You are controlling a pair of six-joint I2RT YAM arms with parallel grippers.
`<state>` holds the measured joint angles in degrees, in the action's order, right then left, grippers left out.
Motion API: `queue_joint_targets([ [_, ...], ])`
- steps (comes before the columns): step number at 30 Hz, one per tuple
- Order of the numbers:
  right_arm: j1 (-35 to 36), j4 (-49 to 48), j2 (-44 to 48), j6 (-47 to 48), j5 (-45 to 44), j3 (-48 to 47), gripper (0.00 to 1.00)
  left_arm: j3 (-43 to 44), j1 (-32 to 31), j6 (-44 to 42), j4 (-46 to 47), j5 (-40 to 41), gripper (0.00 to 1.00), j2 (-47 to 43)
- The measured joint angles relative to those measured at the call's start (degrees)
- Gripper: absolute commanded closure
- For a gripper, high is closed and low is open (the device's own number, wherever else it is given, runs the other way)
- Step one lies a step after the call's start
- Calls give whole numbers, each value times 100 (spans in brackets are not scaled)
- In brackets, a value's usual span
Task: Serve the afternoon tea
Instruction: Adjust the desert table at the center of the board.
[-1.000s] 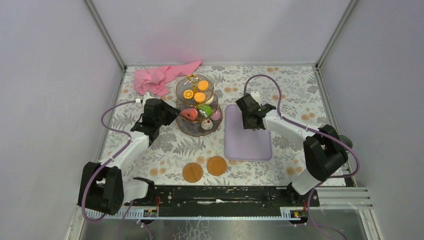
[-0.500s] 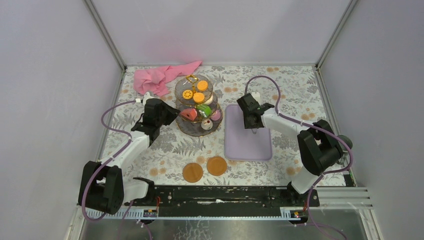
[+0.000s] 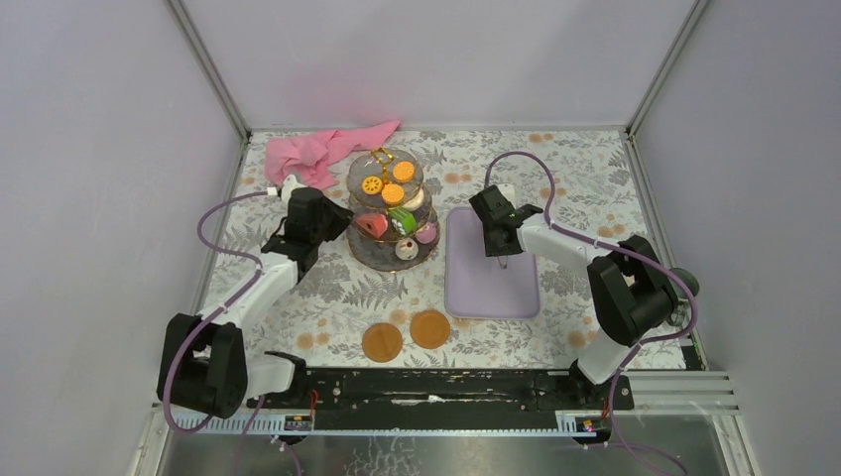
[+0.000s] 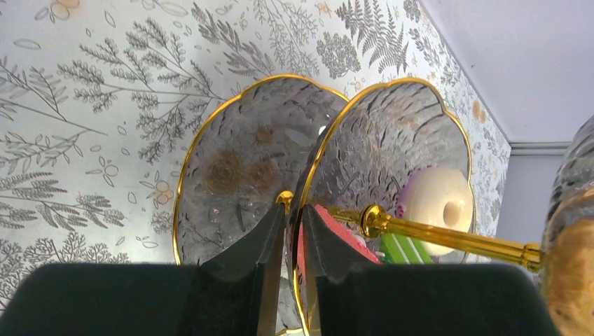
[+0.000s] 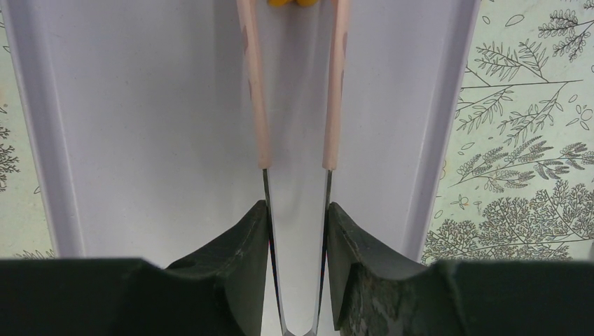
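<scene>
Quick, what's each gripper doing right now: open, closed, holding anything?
Left gripper: jaws closed on a gold-edged tier of the three-tier clear glass stand.
Right gripper: jaws closed on the pink-handled metal tongs.

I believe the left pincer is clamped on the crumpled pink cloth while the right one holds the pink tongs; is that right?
Not quite: the left wrist view shows the left pincer clamped on the gold rim of the three-tier clear glass stand; the rest holds.

The left gripper (image 4: 293, 210) has moved in to the glass stand (image 4: 392, 140) and closed on its gold rim, while the right gripper (image 5: 298, 210) has narrowed onto the pink tongs (image 5: 252, 84).
</scene>
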<state>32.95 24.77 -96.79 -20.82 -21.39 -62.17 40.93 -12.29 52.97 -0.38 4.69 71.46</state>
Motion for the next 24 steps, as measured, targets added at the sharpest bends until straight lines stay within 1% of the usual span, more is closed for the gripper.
queue_joint_targets([
  [11, 0, 7, 35, 4, 20, 31, 81, 302, 87, -214, -61, 179, 77, 264],
  [24, -2, 22, 461, 20, 160, 131, 84, 940, 160, -426, -101, 289, 77, 697],
])
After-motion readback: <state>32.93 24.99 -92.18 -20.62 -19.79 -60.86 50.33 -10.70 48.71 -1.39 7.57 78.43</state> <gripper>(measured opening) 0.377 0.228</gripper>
